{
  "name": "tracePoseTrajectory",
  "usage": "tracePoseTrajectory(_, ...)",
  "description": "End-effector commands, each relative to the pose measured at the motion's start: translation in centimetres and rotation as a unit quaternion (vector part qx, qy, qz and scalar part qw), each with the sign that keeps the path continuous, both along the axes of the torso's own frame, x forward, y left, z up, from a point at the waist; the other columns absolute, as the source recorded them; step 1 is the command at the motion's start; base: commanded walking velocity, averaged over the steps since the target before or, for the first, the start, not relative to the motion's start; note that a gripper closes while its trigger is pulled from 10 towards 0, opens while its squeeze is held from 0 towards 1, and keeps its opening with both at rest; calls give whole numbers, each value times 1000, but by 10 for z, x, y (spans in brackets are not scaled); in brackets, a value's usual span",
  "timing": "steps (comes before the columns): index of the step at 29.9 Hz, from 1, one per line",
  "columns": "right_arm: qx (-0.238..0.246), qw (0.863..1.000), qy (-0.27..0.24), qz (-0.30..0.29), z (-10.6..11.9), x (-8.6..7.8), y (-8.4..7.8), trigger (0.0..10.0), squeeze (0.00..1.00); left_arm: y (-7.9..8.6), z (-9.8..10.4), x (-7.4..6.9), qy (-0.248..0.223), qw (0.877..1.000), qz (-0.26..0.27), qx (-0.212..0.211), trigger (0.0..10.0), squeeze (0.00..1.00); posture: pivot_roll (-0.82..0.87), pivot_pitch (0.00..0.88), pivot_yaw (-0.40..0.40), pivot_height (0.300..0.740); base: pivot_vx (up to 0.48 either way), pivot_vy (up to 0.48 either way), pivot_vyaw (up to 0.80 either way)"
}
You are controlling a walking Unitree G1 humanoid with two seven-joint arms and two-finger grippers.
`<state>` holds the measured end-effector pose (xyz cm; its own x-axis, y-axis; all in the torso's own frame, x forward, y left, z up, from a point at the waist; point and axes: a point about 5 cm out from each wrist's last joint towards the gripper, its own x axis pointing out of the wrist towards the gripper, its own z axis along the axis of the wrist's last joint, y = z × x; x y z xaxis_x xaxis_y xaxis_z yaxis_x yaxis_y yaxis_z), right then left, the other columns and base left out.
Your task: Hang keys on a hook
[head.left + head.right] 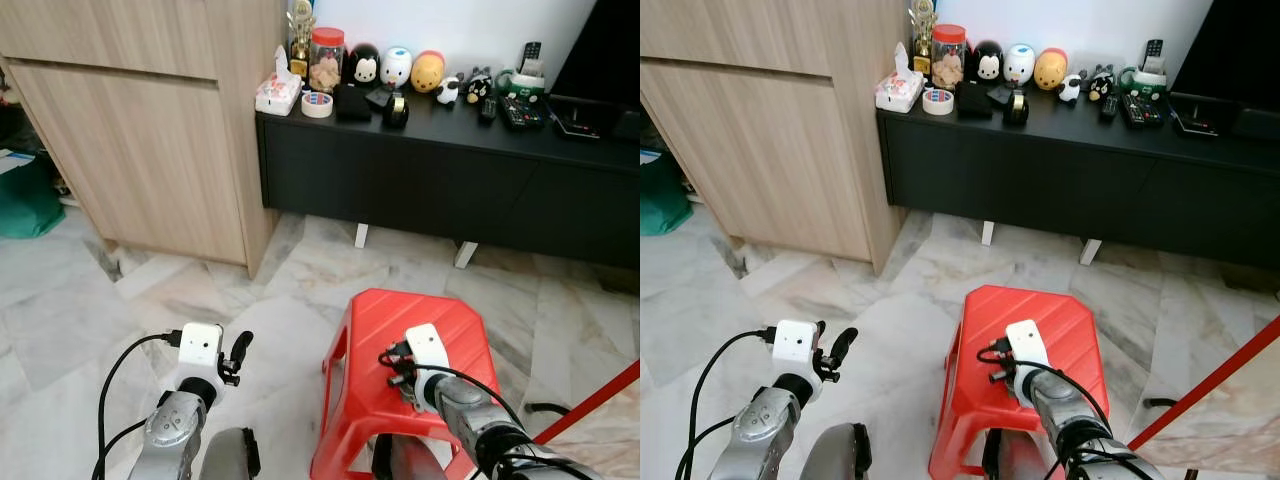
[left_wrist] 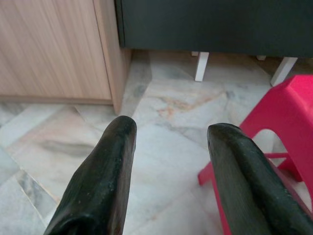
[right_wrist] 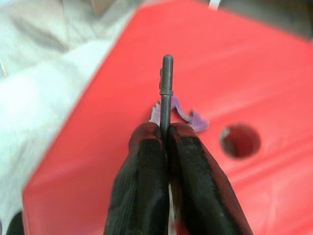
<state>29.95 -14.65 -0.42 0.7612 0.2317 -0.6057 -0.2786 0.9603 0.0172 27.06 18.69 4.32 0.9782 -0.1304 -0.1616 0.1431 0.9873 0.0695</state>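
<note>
stool (image 1: 420,330): bright red, with a ribbed top
key (image 3: 167,88): dark grey metal, with a purple piece behind it
right gripper (image 3: 166,134): black fingers (image 3: 144,166), silver arm, white camera block
left gripper (image 2: 168,147): black fingers (image 2: 105,171), silver arm, white camera block, black cable
floor (image 1: 200,300): pale marble, grey and beige veins
cabinet (image 1: 140,120): light wood grain
sideboard (image 1: 450,180): black, white legs
tape roll (image 1: 317,104): white, at the sideboard's left end
bag (image 1: 25,200): dark green, beside the cabinet
</note>
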Motion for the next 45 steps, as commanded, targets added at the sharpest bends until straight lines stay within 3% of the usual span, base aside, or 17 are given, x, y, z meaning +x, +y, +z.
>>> tracePoseTrajectory(1, 10, 1000, -22, -11, 5, 4, 0, 0, 0, -2, -2, 1, 4, 1000, -7, 12, 10000, 0, 85, 2, -88, 594, 0, 0, 0)
tracePoseTrajectory(2, 16, 999, -28, -17, 6, 4, 0, 3843, 0, -2, -2, 1, 4, 1000, -7, 12, 10000, 0, 84, 0, -88, 594, 0, 0, 0)
tracePoseTrajectory(3, 23, 999, -37, -22, 7, 4, 1, 10000, 0, -2, -2, 2, 3, 1000, -6, 12, 10000, 0, 82, 0, -89, 594, 0, 0, 0)
tracePoseTrajectory(9, 29, 992, -105, -57, 15, 7, -3, 10000, 0, -1, 0, 5, -7, 1000, 4, 16, 10000, 0, 76, 0, -89, 594, 0, 0, 0)
tracePoseTrajectory(14, 50, 977, -180, -101, 32, 12, -13, 10000, 0, -2, 5, 12, -23, 1000, 13, 11, 10000, 0, 58, 0, -91, 598, 0, 0, 0)
tracePoseTrajectory(37, 42, 986, -142, -81, 21, 8, -11, 10000, 0, -4, 5, 16, -31, 999, 5, 8, 10000, 0, 63, 0, -92, 738, 0, 0, 0)
tracePoseTrajectory(45, 35, 990, -123, -65, 17, 5, -8, 10000, 0, -4, 4, 14, -29, 1000, -4, 6, 10000, 0, 66, 0, -93, 740, 0, 0, 0)
